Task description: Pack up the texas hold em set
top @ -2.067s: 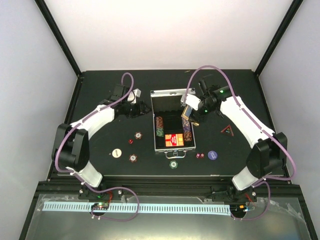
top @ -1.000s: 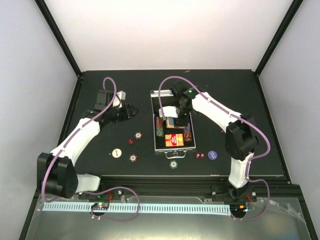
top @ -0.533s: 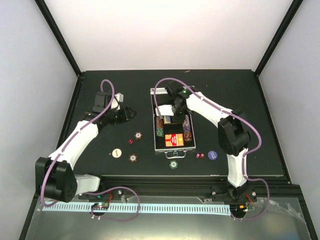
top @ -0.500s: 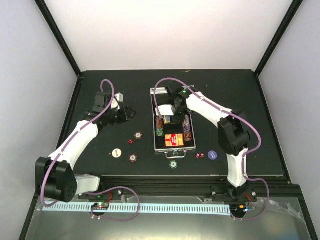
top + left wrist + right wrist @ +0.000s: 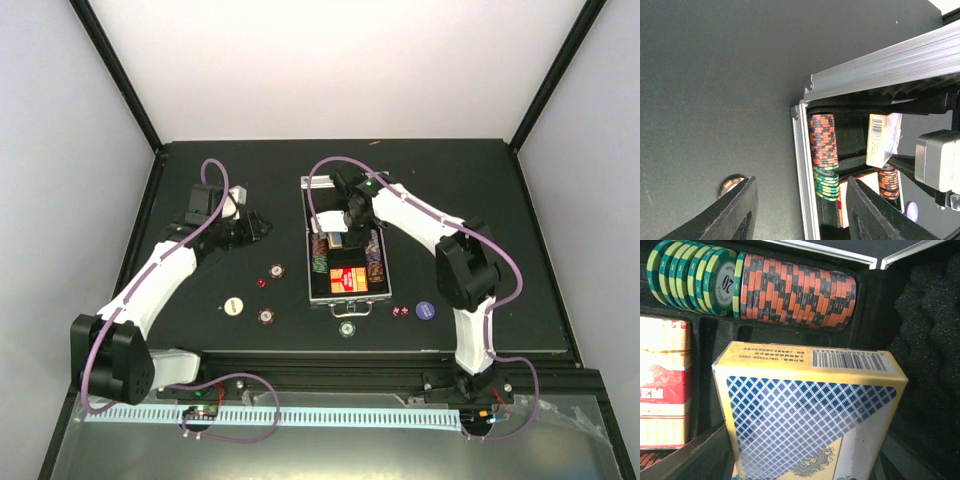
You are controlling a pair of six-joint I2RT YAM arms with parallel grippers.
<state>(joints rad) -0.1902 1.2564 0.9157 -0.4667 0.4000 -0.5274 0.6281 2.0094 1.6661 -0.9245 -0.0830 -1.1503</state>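
Note:
The silver aluminium case (image 5: 312,262) lies open at the table's centre, its lid (image 5: 330,186) tipped back. Rows of orange-black chips (image 5: 795,290) and green chips (image 5: 695,275) and a red card deck (image 5: 662,385) lie inside. My right gripper (image 5: 338,233) is shut on a blue-and-yellow card deck (image 5: 810,410), held just above the case's empty far compartment. The deck also shows in the left wrist view (image 5: 879,140). My left gripper (image 5: 262,228) is open and empty, just left of the case wall (image 5: 804,175).
Loose on the table: maroon chips (image 5: 276,270) (image 5: 266,316), a cream chip (image 5: 233,305), a green chip (image 5: 347,328) by the case handle, a purple chip (image 5: 425,310), and red dice (image 5: 261,283) (image 5: 400,311). Black posts stand at the back corners.
My right arm has carried the card deck from the case's right side to over its far compartment. My left arm has drawn back slightly. Almost nothing has moved in the last half second.

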